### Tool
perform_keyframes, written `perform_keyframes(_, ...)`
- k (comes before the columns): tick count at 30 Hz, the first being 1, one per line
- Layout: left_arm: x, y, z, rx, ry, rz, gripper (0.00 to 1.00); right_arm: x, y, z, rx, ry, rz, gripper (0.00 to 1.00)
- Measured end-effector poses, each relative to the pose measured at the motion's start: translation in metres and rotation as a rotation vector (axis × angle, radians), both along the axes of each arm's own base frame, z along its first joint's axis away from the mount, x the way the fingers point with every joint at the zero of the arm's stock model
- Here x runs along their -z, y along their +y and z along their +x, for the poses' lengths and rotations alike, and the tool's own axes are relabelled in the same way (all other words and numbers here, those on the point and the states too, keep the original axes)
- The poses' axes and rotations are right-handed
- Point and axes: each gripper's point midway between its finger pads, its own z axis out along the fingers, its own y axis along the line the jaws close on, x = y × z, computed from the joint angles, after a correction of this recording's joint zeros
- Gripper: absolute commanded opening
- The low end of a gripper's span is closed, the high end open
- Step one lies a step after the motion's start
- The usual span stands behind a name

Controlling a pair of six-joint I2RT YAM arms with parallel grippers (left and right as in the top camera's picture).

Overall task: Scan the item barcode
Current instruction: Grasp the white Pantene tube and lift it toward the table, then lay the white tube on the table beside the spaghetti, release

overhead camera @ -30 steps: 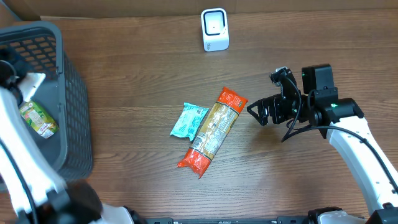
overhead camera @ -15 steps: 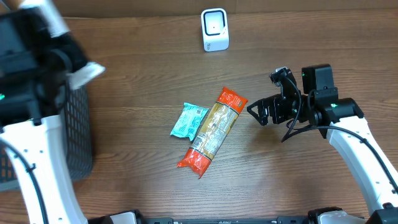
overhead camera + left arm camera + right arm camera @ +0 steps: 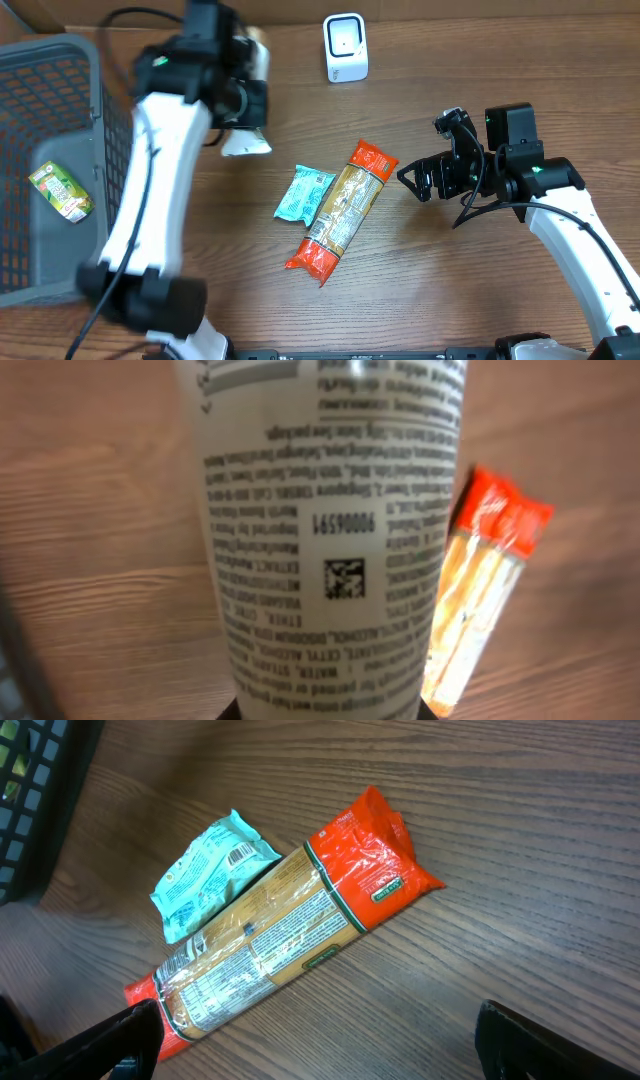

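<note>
Left wrist alone shows printed code [image 3: 343, 577] on the tube [image 3: 330, 470].

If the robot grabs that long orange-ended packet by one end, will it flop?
Probably not much: the long packet looks filled with straight pasta sticks, so it should stay fairly stiff. Its shiny wrap glints, so it may slip when gripped. It lies against the teal packet, so pushing it might nudge that too.

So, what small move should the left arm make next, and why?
Probably carry the white tube rightward and down to the teal and long packets, to set it down there: the left gripper is shut on the tube, which still hangs above the table.
</note>
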Motion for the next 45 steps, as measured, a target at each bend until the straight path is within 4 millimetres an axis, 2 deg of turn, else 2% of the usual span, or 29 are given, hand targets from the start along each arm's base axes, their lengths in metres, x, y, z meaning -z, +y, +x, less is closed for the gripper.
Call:
perform_keyframes(5,0.077,-0.003,0.013,0.07,0.183,0.049,0.04,0.0,0.0,0.0,0.0,0.001,0.0,1.0)
perform_keyframes(9,0.13,-0.003,0.011,0.114,0.321,0.078,0.04,0.0,0.0,0.0,0.0,0.0,0.0,1.0)
perform_keyframes(11,0.154,-0.001,0.003,0.134,0.402,0.09,0.04,0.0,0.0,0.0,0.001,0.001,0.0,1.0)
perform_keyframes(14,0.171,-0.001,-0.007,0.161,0.478,0.101,0.04,0.0,0.0,0.0,0.0,0.0,0.0,1.0)
perform_keyframes(17,0.172,-0.002,-0.008,0.17,0.481,0.103,0.04,0.0,0.0,0.0,0.0,0.0,0.0,1.0)
perform_keyframes(20,0.175,-0.012,-0.011,0.196,0.482,0.091,0.04,0.0,0.0,0.0,0.0,0.001,0.0,1.0)
perform_keyframes(24,0.181,-0.045,-0.02,0.254,0.476,0.025,0.05,0.0,0.0,0.0,0.0,0.0,0.0,1.0)
perform_keyframes(27,0.185,-0.073,-0.032,0.291,0.488,-0.012,0.16,0.0,0.0,0.0,0.0,0.0,0.0,1.0)
perform_keyframes(30,0.187,-0.091,-0.044,0.304,0.512,-0.022,0.21,0.0,0.0,0.0,0.0,0.0,0.0,1.0)
perform_keyframes(33,0.191,-0.1,-0.056,0.308,0.542,-0.02,0.2,0.0,0.0,0.0,0.0,0.001,0.0,1.0)
perform_keyframes(37,0.191,-0.105,-0.058,0.3,0.549,-0.034,0.09,0.0,0.0,0.0,0.0,0.0,0.0,1.0)
perform_keyframes(40,0.189,-0.106,-0.062,0.29,0.569,-0.049,0.11,0.0,0.0,0.0,0.0,0.0,0.0,1.0)
perform_keyframes(41,0.189,-0.106,-0.064,0.289,0.578,-0.055,0.19,0.0,0.0,0.0,0.0,0.0,0.0,1.0)
perform_keyframes(42,0.188,-0.106,-0.066,0.288,0.587,-0.059,0.34,0.0,0.0,0.0,0.0,0.0,0.0,1.0)
perform_keyframes(43,0.187,-0.107,-0.069,0.288,0.6,-0.063,0.45,0.0,0.0,0.0,0.0,0.001,0.0,1.0)
perform_keyframes(45,0.184,-0.105,-0.078,0.28,0.639,-0.065,0.54,0.0,0.0,0.0,0.0,0.0,0.0,1.0)
